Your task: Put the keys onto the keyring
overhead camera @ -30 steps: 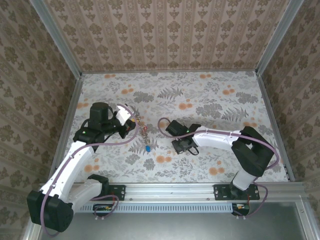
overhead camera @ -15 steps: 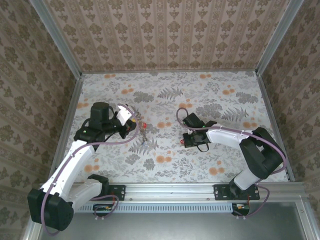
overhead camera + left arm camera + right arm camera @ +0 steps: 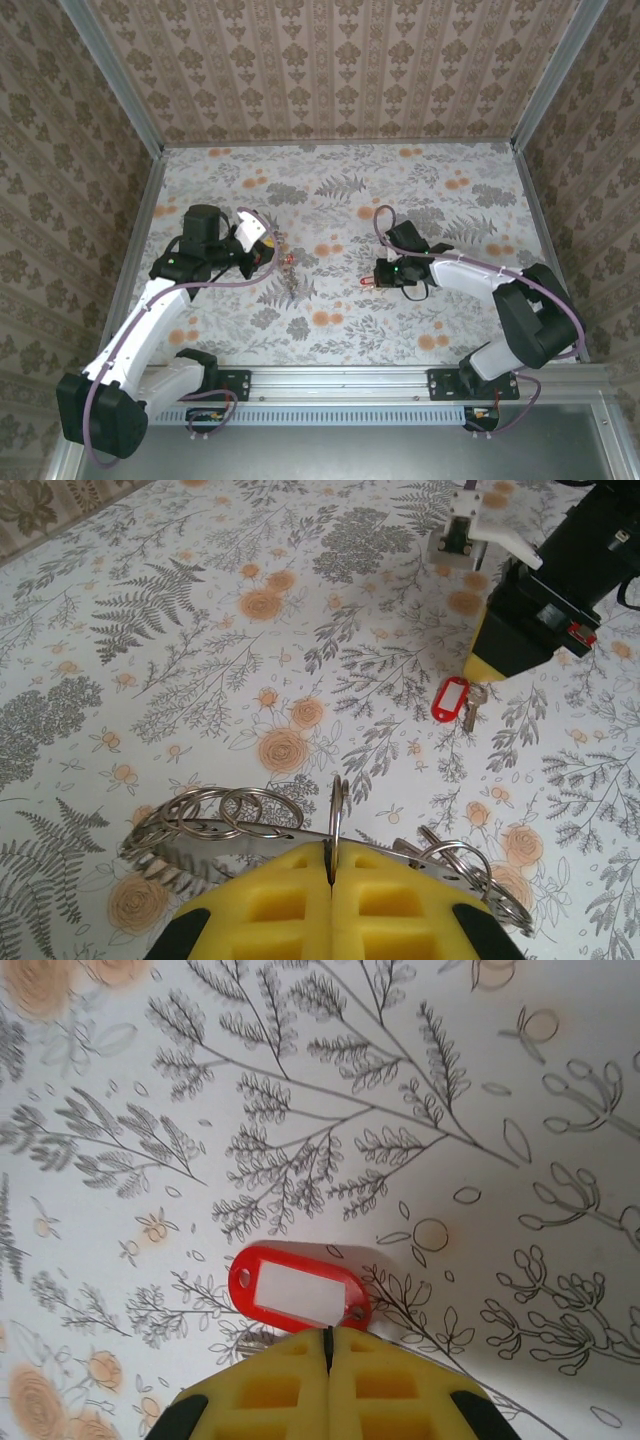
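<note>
My left gripper (image 3: 268, 251) is shut on the keyring (image 3: 337, 802), a thin metal ring seen edge-on between the yellow pads (image 3: 400, 900). Several small loops (image 3: 232, 810) and metal keys (image 3: 470, 875) hang along both sides of it. In the top view this bunch of keys (image 3: 289, 281) dangles just right of the left gripper. My right gripper (image 3: 376, 279) is about a hand's width further right, low over the table. It is shut on a key by its red tag (image 3: 298, 1292). The left wrist view shows that red tag (image 3: 449, 698) below the right gripper (image 3: 497, 665).
The table is covered by a floral cloth (image 3: 340, 190). Patterned walls with metal rails (image 3: 136, 245) close it in on the left, right and back. The arm bases (image 3: 205, 380) sit on the near rail.
My right gripper has drawn away to the right and slightly back, carrying the red-tagged key. The blue tag that hung below the left gripper no longer shows. The left gripper has stayed put.
</note>
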Controlling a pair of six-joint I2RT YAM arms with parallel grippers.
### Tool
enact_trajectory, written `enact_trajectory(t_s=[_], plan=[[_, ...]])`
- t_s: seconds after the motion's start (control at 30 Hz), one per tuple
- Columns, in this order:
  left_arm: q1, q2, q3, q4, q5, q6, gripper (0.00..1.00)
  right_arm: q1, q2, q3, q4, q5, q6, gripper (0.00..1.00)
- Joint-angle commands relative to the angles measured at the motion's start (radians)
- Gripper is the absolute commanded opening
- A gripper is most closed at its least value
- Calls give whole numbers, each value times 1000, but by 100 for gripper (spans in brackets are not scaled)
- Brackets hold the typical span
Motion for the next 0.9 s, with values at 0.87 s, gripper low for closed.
enact_trajectory(t_s=[0.87], plan=[[0,18,35,2,50,13,0,-133,-58,-90,45,-70,-47,24]])
